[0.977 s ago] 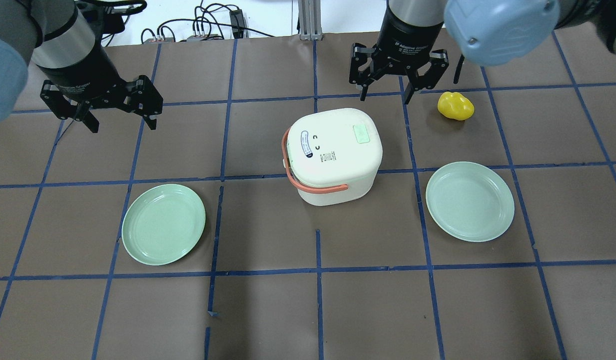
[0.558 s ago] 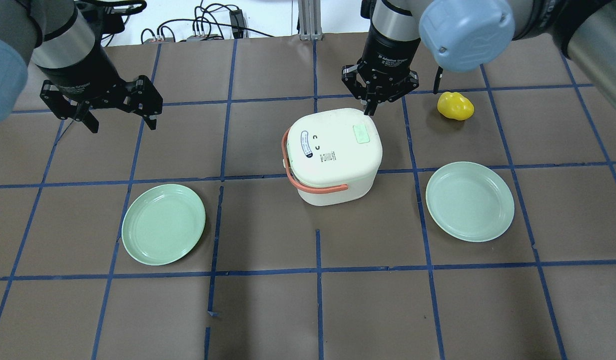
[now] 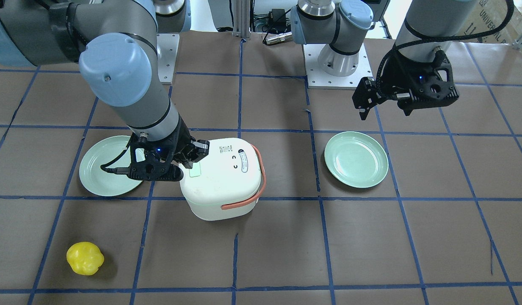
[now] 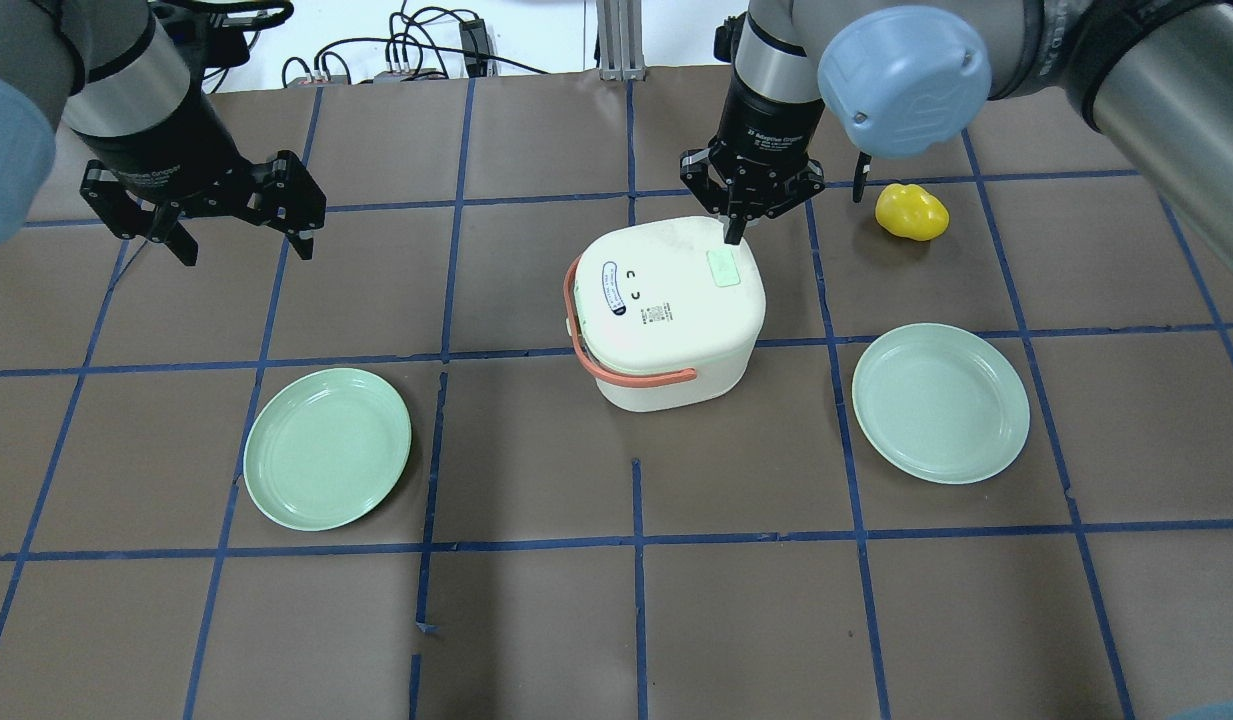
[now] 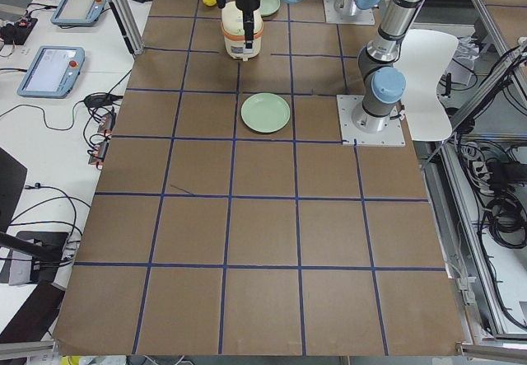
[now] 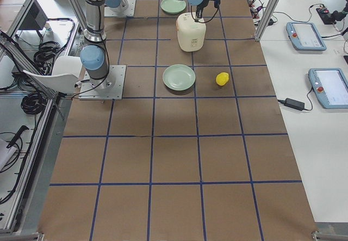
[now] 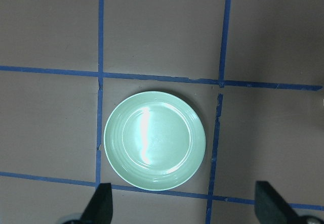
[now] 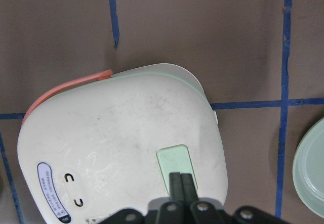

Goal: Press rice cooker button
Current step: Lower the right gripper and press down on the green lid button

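Note:
The white rice cooker [image 4: 666, 310] with an orange handle stands mid-table. A pale green button [image 4: 724, 268] sits on its lid toward the far right. My right gripper [image 4: 733, 238] is shut and empty, pointing down at the button's far edge. In the right wrist view its shut fingertips [image 8: 181, 176] overlap the button [image 8: 174, 161]; I cannot tell whether they touch. The front view shows it [image 3: 185, 166] low at the lid beside the button [image 3: 195, 173]. My left gripper [image 4: 246, 250] is open and empty, high over the far left of the table.
A green plate [image 4: 327, 448] lies front left of the cooker, also below the left wrist camera [image 7: 154, 140]. A second green plate [image 4: 940, 402] lies to the right. A yellow pepper-like object [image 4: 911, 211] sits far right, close to my right arm.
My right gripper shut its fingers as it moved left and down onto the lid's button. The left arm has not moved.

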